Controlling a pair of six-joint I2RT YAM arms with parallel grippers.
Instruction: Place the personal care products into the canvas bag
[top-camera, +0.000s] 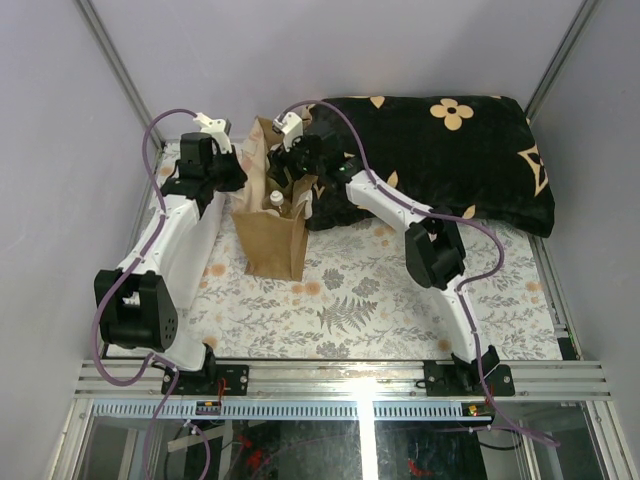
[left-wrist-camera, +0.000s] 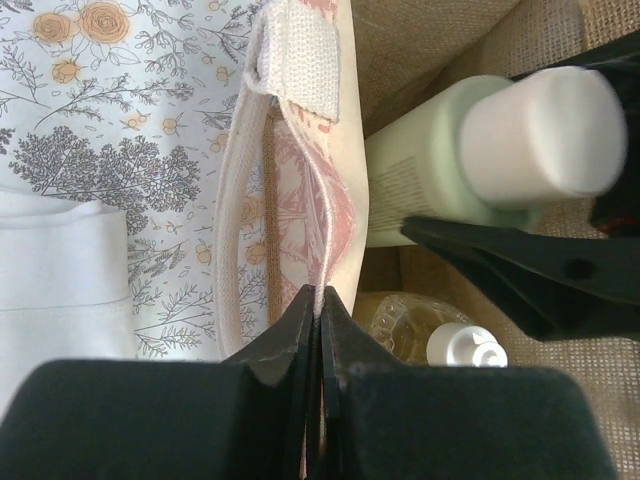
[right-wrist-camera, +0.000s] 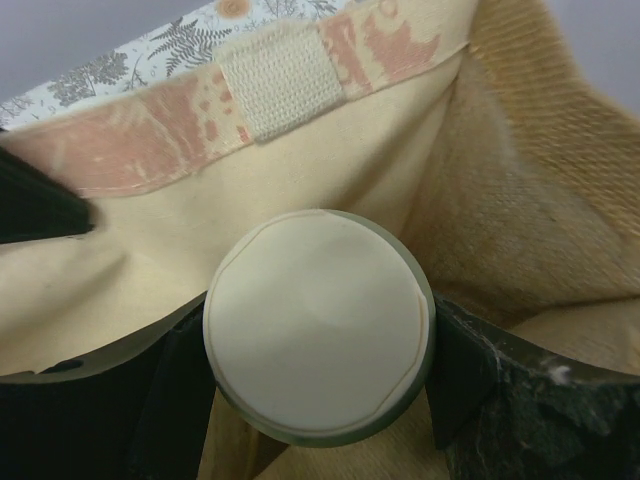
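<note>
Two bottles (left-wrist-camera: 420, 322) in the canvas bag (top-camera: 270, 245) (cushion (top-camera: 440, 165) behind it)

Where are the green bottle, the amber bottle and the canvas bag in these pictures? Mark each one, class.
green bottle (right-wrist-camera: 318, 325): right wrist view, on its pale round cap.
amber bottle (left-wrist-camera: 395, 320): left wrist view, on its clear body.
canvas bag (top-camera: 270, 248): top external view, on its near outer wall.

canvas bag (top-camera: 272, 240): tan-brown | bottle (left-wrist-camera: 430, 160): pale green, cream cap | cushion (top-camera: 450, 165): black, beige flowers | table cover (top-camera: 380, 300): grey-orange floral
</note>
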